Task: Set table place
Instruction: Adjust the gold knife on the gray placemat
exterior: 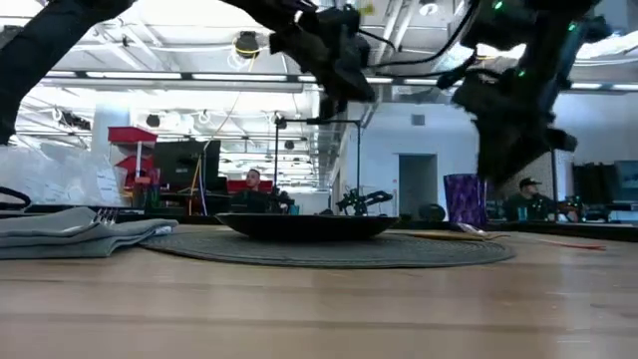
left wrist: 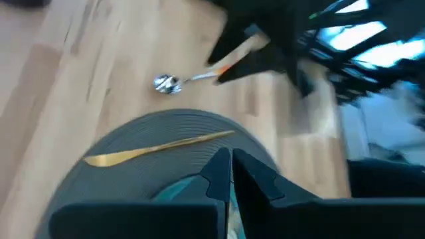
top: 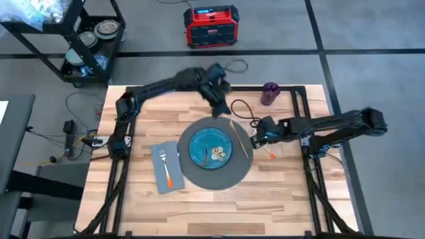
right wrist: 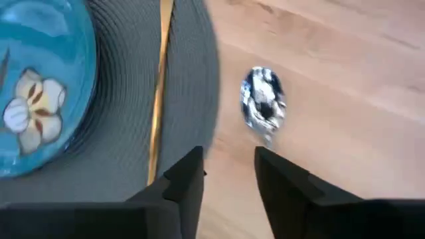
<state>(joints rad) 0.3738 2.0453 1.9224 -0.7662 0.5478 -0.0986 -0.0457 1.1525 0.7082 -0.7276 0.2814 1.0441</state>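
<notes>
The worktop [top: 285, 192] carries the dark mat [top: 199, 174] at centre, the blue plate [top: 210, 147] on it, the napkin [top: 159, 178] with the fork [top: 165, 166] left of it, and the purple cup [top: 269, 93] at the far right. The spoon [right wrist: 263, 101] lies just right of the mat. The right claw [right wrist: 229, 174], spread, hovers by it; placing it looks nearly done, and backing away seems next. The left claw [left wrist: 230, 166], pinched narrow and empty, hangs above the mat's far edge.

Overhead view straight down, low view level, both sharing plate [top: 210, 148]
</notes>
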